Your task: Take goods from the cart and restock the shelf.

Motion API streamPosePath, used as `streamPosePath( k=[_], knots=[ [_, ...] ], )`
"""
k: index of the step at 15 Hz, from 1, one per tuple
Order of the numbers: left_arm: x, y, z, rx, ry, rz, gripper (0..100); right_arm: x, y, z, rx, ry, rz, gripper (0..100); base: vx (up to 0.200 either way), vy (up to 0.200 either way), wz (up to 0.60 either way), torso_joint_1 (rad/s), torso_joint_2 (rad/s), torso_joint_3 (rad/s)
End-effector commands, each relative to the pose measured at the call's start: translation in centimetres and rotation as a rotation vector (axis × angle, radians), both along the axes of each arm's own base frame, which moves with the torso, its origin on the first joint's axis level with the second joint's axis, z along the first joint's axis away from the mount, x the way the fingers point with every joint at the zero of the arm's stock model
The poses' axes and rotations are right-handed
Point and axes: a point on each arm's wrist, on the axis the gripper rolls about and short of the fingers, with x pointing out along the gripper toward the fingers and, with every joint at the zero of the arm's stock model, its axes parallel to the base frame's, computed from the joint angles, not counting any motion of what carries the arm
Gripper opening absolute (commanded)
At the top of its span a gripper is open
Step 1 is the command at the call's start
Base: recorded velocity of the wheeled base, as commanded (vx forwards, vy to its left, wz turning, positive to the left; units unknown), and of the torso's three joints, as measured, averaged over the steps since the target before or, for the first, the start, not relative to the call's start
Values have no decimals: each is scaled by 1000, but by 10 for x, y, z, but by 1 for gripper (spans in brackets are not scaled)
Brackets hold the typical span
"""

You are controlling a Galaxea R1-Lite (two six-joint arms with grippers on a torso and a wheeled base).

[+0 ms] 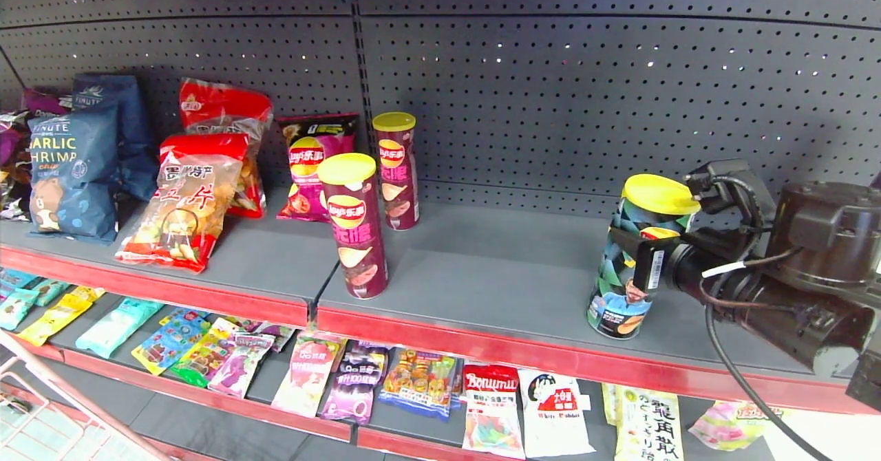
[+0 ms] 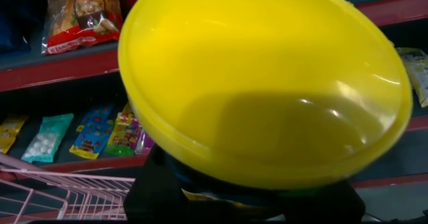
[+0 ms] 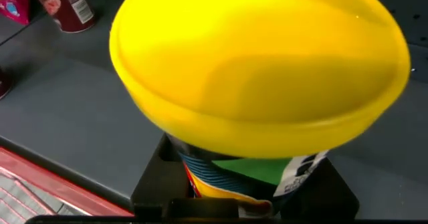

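Note:
A chip can with a yellow lid and a dark patterned body (image 1: 623,289) stands upright on the grey upper shelf (image 1: 482,268), near its red front edge at the right. My right gripper (image 1: 639,260) is shut on the can's middle from the right side. The right wrist view looks down on this can's lid (image 3: 261,63), with the gripper (image 3: 244,200) clamped around the body below it. In the left wrist view a second yellow-lidded can (image 2: 267,83) sits between my left gripper's dark fingers (image 2: 154,197), held in front of the lower shelves.
Two maroon chip cans (image 1: 352,223) (image 1: 397,170) stand mid-shelf, with snack bags (image 1: 186,199) to their left. Small packets (image 1: 420,378) lie along the lower shelf. The pink wire cart (image 1: 41,413) is at the bottom left. Bare shelf lies between the maroon cans and the held can.

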Motion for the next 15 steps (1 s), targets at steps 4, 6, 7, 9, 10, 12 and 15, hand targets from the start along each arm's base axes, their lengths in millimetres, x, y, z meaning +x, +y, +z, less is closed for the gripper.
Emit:
streamPosePath(
  k=[4, 6, 7, 9, 10, 12, 15],
  knots=[
    [0, 0, -2, 0, 5, 1, 0, -6, 4, -3, -13, 9, 26, 0, 0, 0, 0, 0, 0, 0],
    [0, 0, -1, 0, 1, 1, 0, -8, 4, -3, -19, 5, 18, 0, 0, 0, 0, 0, 0, 0],
    [0, 0, -2, 0, 3, 1, 0, -8, 4, -3, -24, 7, 9, 0, 0, 0, 0, 0, 0, 0],
    [0, 0, -2, 0, 5, 1, 0, -9, 4, -4, -25, 9, 9, 0, 0, 0, 0, 0, 0, 0],
    [0, 0, -2, 0, 5, 1, 0, -10, 5, -4, -26, 9, 12, 0, 0, 0, 0, 0, 0, 0],
    [0, 0, -3, 0, 6, 1, 0, -11, 8, -4, -30, 7, 6, 0, 0, 0, 0, 0, 0, 0],
    [0, 0, -3, 0, 6, 1, 0, -14, 15, -5, -34, 9, 5, 0, 0, 0, 0, 0, 0, 0]
  ],
)
